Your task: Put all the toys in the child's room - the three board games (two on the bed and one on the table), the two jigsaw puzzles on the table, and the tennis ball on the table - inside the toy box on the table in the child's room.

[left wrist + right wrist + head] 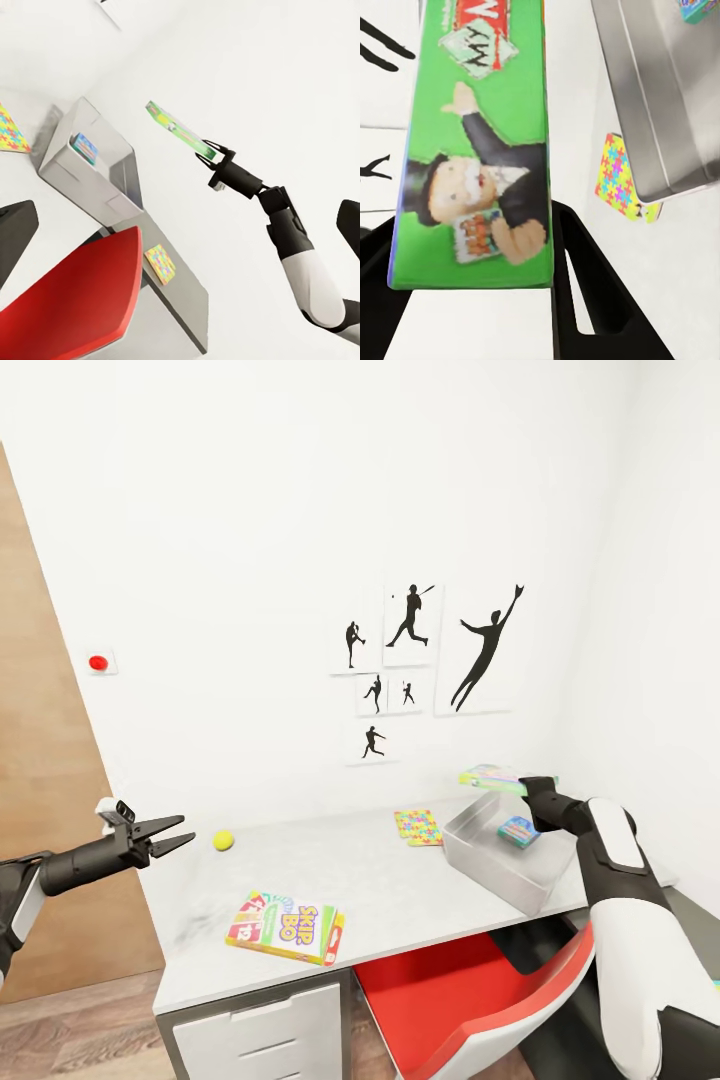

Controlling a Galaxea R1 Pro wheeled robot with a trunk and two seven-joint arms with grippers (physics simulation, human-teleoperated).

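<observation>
Up above the grey toy box [497, 863], the right pincer [524, 784] clamps a green Monopoly box [476, 142]; the left pincer [172, 833] hovers spread near the tennis ball [223, 841] on the counter [400, 895].

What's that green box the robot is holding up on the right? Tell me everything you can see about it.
The green box is a flat, rectangular board game, seemingly printed cardboard. Its bright green face shows a cartoon man with a white moustache and dark suit, below a red-and-white logo. The right gripper is shut on one end, holding it in the air, roughly level, above the far rim of the grey bin. It touches only the gripper, not the bin or table.
</observation>
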